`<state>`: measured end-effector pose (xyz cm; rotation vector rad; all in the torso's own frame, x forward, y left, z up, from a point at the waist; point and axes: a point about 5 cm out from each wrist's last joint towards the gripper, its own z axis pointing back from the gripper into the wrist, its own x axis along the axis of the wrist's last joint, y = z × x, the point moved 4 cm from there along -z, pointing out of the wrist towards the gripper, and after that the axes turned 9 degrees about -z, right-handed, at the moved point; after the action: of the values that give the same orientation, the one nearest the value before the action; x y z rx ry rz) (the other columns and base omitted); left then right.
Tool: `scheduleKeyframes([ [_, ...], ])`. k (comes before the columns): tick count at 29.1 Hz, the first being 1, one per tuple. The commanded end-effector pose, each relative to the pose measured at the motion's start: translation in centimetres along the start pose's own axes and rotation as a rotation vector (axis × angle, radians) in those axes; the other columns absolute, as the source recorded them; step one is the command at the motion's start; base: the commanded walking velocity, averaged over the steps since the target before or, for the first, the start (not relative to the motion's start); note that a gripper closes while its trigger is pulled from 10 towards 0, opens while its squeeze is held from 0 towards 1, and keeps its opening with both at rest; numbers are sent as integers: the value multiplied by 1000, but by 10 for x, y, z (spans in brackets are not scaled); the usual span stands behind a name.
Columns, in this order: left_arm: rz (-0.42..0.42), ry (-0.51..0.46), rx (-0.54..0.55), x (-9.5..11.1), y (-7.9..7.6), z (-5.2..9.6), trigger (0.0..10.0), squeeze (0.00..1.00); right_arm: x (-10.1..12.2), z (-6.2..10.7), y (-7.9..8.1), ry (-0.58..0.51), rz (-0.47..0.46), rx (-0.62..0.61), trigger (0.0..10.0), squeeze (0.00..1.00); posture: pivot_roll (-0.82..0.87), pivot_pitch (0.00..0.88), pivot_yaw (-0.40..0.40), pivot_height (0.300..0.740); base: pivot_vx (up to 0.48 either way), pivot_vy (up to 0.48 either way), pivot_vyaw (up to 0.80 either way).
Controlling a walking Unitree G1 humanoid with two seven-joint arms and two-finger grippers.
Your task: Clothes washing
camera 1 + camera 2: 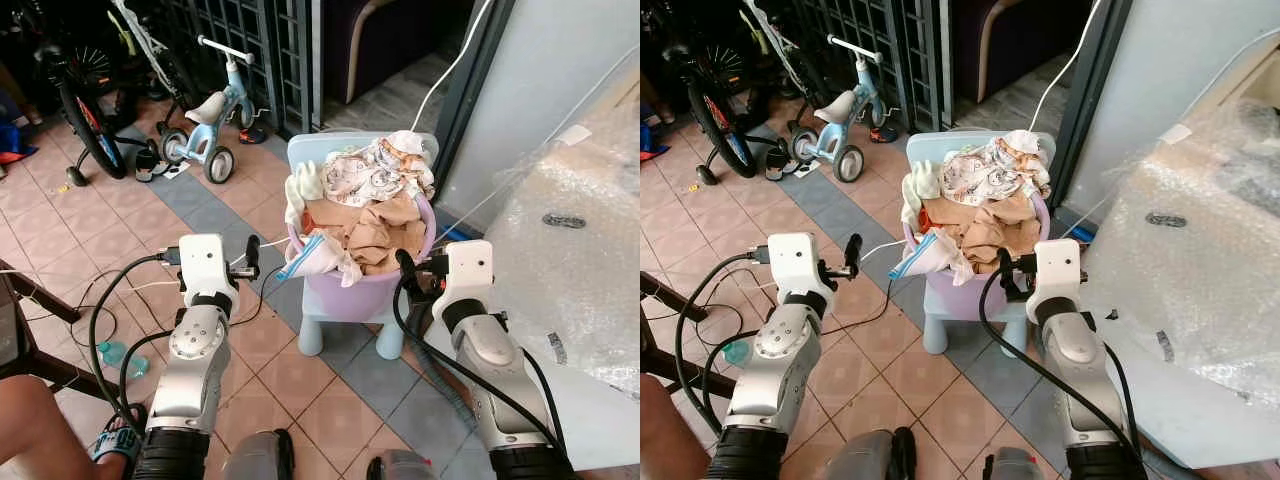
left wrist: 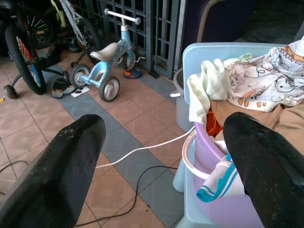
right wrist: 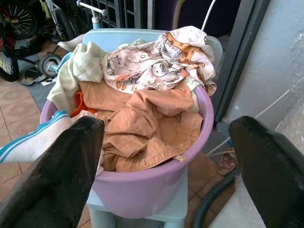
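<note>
Both grippers, left gripper (image 2: 161, 166) and right gripper (image 3: 166, 166), hover spread wide and empty; the laundry-heaped purple tub (image 1: 365, 290) on its stool (image 1: 345, 335) sits just ahead between them, likely awaiting a two-sided lift

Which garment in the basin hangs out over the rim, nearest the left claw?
The white cloth with blue stripes: it spills over the purple basin's rim toward the left claw. The tan and cartoon-print pieces stay piled inside.

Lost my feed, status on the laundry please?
Left gripper and right gripper open, flanking purple basin. Clothes heaped inside, on blue stool. Cables on floor.
</note>
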<state>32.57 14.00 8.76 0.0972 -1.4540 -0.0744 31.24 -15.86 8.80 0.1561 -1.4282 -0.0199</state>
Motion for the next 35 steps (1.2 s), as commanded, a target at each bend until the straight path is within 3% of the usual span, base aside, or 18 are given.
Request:
scheduleKeyframes([
  [1,-11,-8,-8,2,0,0,10000,0,3,-2,3,-9,-17,10,10000,0,-53,106,52,740,262,0,0],
  [6,-11,-12,-12,3,-1,0,10000,0,2,-6,14,-3,105,37,10000,0,-52,102,53,740,263,0,0],
  [8,-14,-14,-11,4,-1,0,10000,0,-2,-4,25,19,21,105,10000,0,-50,105,53,740,262,0,0],
  [12,-11,-8,-7,3,0,1,10000,0,-7,-3,32,35,79,131,10000,0,-47,105,51,740,263,0,0],
  [17,-10,-5,-8,2,0,2,10000,0,-15,-4,33,77,154,144,10000,0,-43,109,51,740,287,0,0],
  [35,-22,4,-16,1,-1,2,10000,0,-14,-8,36,78,118,164,10000,0,-40,118,52,740,417,161,0],
])
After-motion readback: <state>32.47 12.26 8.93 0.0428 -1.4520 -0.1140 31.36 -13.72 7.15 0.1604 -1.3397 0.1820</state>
